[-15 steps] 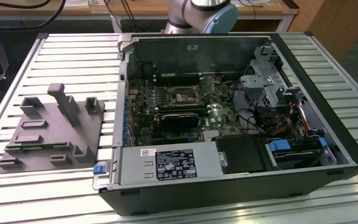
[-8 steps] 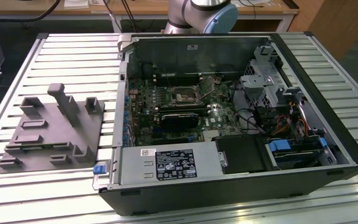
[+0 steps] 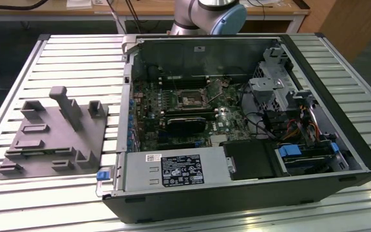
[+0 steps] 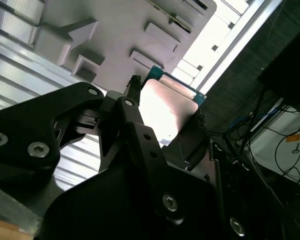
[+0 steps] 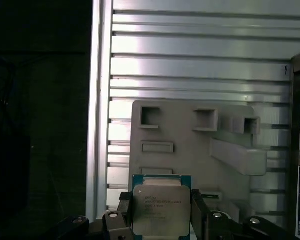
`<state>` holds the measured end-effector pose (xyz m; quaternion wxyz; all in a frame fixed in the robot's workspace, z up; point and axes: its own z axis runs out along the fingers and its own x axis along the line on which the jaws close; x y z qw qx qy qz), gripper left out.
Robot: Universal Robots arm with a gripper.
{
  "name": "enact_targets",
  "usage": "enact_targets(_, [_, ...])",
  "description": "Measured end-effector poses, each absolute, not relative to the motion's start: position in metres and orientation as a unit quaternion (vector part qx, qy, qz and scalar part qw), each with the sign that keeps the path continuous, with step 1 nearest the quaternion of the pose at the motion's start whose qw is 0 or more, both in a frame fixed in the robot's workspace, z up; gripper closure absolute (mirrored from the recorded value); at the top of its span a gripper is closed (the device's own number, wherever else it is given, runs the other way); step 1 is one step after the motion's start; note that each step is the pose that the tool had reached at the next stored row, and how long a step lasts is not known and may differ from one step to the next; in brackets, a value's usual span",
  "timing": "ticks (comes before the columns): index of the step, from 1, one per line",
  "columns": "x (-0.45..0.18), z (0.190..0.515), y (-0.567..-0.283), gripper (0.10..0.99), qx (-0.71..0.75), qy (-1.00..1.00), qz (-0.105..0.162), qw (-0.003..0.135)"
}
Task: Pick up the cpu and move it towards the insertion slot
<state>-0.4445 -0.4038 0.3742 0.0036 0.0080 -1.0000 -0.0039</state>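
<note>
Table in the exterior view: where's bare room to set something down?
The table has bare slats between the grey moulded block and its far edge, and between the block and its near edge. Inside the computer case, around the insertion slot, it is crowded.

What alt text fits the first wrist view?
The end effector holds the cpu by two opposite edges, its silvery face toward the camera. Behind it lies a grey block on a slatted table.
</note>
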Motion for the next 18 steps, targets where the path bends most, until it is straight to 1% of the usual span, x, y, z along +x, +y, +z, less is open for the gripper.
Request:
enact_targets(12, [-0.432,0.379,-0.404,0.541,0.006,-1.000,-0.004,0.004])
enact_targets(18, [-0.432,0.392,-0.404,0.541,0.006,-1.000,-0.004,0.004])
